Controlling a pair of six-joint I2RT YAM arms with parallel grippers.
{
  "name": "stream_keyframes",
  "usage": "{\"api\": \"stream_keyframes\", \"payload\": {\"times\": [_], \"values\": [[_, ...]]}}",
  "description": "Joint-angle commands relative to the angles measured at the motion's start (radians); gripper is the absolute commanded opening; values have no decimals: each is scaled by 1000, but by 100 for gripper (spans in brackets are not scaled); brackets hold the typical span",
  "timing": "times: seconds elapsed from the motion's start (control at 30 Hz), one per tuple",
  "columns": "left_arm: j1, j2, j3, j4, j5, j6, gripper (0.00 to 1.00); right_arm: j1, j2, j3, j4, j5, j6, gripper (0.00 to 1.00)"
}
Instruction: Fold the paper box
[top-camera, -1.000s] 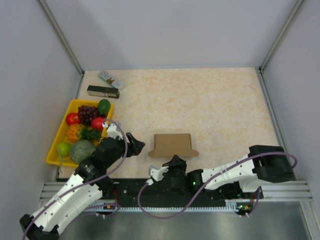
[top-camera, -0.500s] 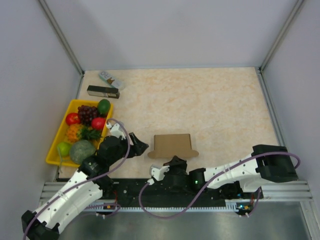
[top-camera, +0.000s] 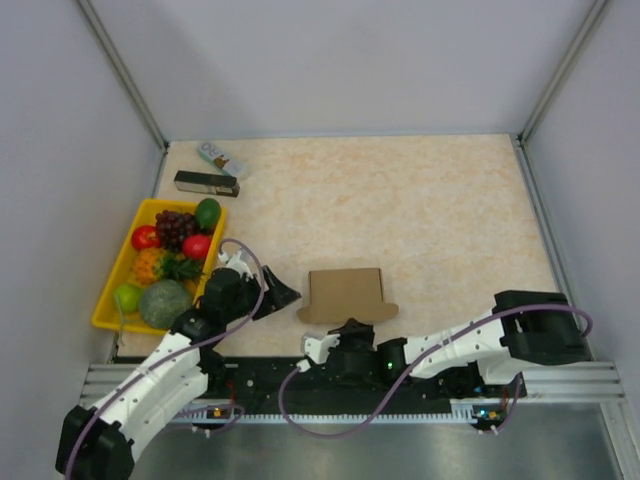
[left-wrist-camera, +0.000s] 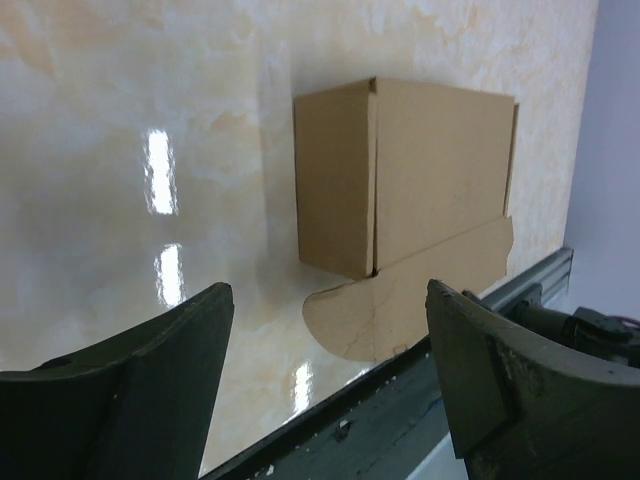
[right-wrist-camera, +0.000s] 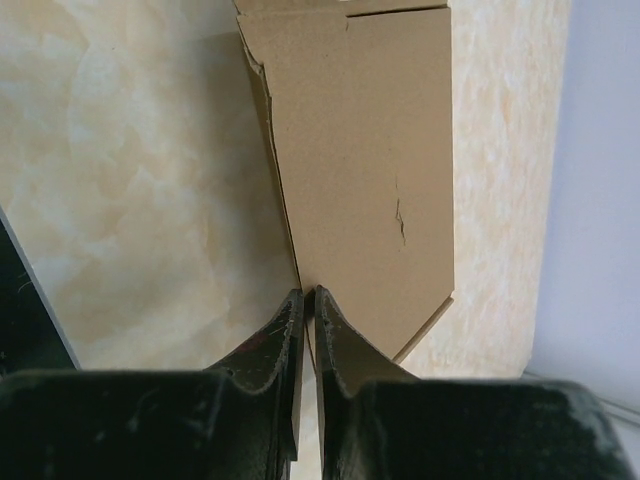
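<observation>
- The table (top-camera: 450, 220) carries everything. Its far and right parts lie bare, so there is room to turn the work.
- A yellow tray (top-camera: 104, 319) of fruit sits along the left edge, near the left arm's elbow. It is apart from the work but close enough that a wide swing of that arm could clip it.
- The paper box (top-camera: 346, 289) stands by the middle of the near edge. Its body is already raised into a carton, while a rounded flap (left-wrist-camera: 400, 305) sticks out above the table toward the arms. My reading is that the walls are done and closing this flap is the step in hand.
- The left gripper (left-wrist-camera: 330, 300) is spread wide and empty, just left of the carton and aimed at its side wall. The next move likely calls for it to brace that wall.
- The right gripper (right-wrist-camera: 309, 297) is clenched almost tight at the flap's near edge. I cannot tell whether cardboard is pinched between the fingers. The flap would need folding down and tucking without shoving the light carton away.
- A slim black box (top-camera: 206, 183) lies near the far-left corner, well apart.
- A small white packet (top-camera: 222, 158) lies just beyond it, out of the way.
</observation>
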Motion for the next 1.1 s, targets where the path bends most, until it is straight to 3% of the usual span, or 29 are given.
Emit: {"api": "stream_keyframes", "payload": {"times": [0.0, 0.2, 0.37, 0.77, 1.07], "values": [[11, 55, -65, 269, 145, -53, 83, -24, -62, -23, 43, -15, 47, 5], [9, 124, -108, 444, 200, -98, 86, -30, -158, -75, 71, 0, 138, 4], [-3, 242, -149, 622, 242, -144, 98, -35, -261, -121, 115, 34, 164, 4], [-49, 418, -145, 869, 220, -207, 98, -45, -324, -147, 121, 47, 163, 2], [-48, 397, -134, 892, 158, -153, 98, -47, -329, -150, 124, 30, 152, 2]]}}
